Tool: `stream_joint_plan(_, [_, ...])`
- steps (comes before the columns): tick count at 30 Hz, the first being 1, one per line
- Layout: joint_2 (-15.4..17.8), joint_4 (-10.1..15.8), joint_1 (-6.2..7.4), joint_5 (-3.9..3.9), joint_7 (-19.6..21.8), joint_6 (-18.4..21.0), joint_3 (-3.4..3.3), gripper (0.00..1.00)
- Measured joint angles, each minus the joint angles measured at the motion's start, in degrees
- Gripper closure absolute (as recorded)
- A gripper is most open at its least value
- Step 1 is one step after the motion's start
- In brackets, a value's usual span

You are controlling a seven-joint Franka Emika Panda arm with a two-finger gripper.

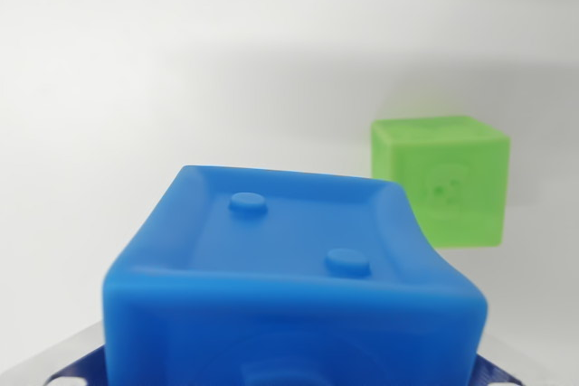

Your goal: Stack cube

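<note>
1. One blue cube [289, 287], with two round studs on its top face.
2. One green cube [441, 178], beyond the blue cube, toward the wrist view's right.
3. Two cubes altogether.

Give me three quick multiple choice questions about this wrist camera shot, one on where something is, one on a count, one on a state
1. Where is the green cube relative to the blue cube?
A. Farther back, toward the wrist view's right
B. On top of it
C. Toward the wrist view's left

2. How many round studs show on the blue cube's upper face?
A. None
B. Two
C. Five

3. Are the cubes stacked?
A. Yes, green on blue
B. Yes, blue on green
C. No, they sit apart

Answers: 1 A, green appears beyond blue's right corner. 2 B, two raised discs are visible. 3 C, white surface shows between them.
</note>
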State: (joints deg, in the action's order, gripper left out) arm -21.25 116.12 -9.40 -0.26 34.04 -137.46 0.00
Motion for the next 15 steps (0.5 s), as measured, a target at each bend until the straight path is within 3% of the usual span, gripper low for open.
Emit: stream_joint_plan(15, [0.2, -0.6, -2.49, 0.07, -3.3, 0.7, -0.15, 1.00])
